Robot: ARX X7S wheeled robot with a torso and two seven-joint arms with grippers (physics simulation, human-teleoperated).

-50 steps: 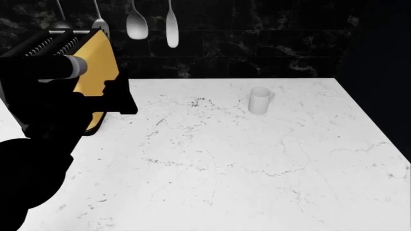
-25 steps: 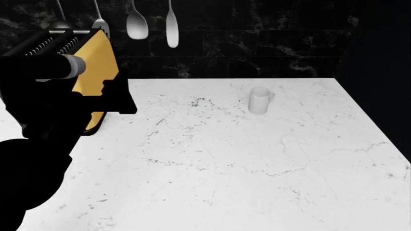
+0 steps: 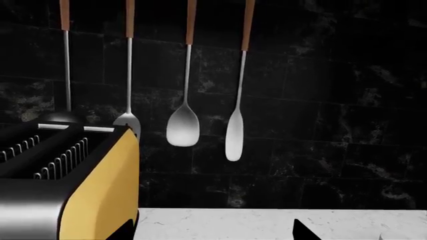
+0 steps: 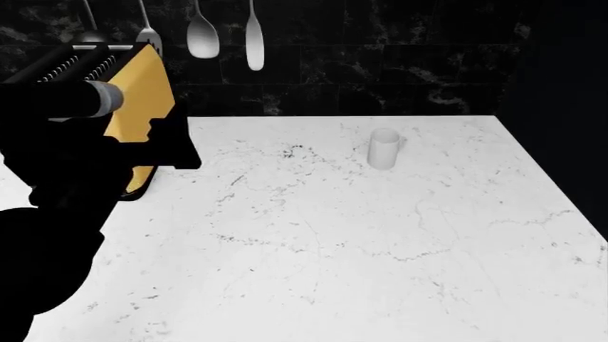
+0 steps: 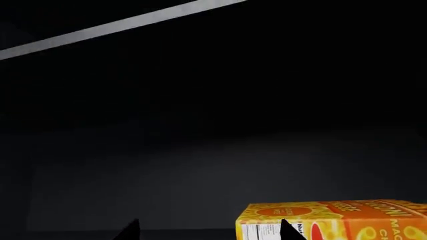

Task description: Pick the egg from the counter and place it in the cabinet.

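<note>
The egg shows in no view. The white marble counter (image 4: 314, 235) fills the head view and bears a white cup (image 4: 383, 148) at the back. My left gripper (image 4: 179, 148) hangs above the counter's left side in front of a yellow toaster (image 4: 142, 85). In the left wrist view it (image 3: 213, 232) is open and empty, facing the toaster (image 3: 100, 185) and the counter's back edge (image 3: 220, 222). My right gripper (image 5: 210, 231) is out of the head view. It is open and empty, inside a dark enclosed space beside an orange macaroni box (image 5: 340, 220).
Several utensils (image 4: 202, 35) hang on the black tiled wall behind the counter; they also show in the left wrist view (image 3: 183, 125). A pale strip (image 5: 120, 25) crosses the dark space in the right wrist view. The counter's right edge (image 4: 556, 185) borders darkness.
My left arm has edged very slightly to the left. The cup and toaster have not moved.
</note>
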